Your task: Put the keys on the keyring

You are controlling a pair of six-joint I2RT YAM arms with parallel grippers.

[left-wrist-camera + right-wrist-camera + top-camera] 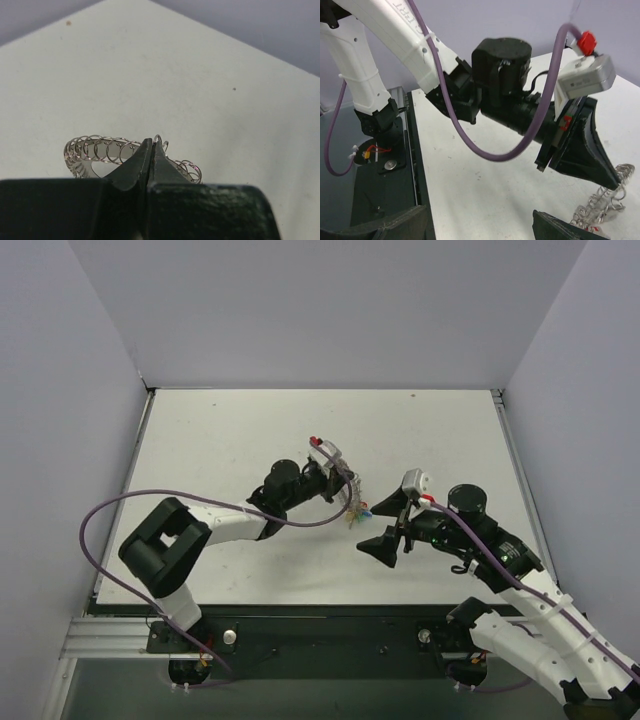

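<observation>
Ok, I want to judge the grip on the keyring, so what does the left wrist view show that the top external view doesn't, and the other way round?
Only the left wrist view shows the separate wire coils of the keyring and the tips of the left gripper pressed together on its rim. Only the top external view shows the right gripper, open and near the ring, and small coloured keys at the ring. Both show the left gripper holding the keyring, with the white table behind it.
</observation>
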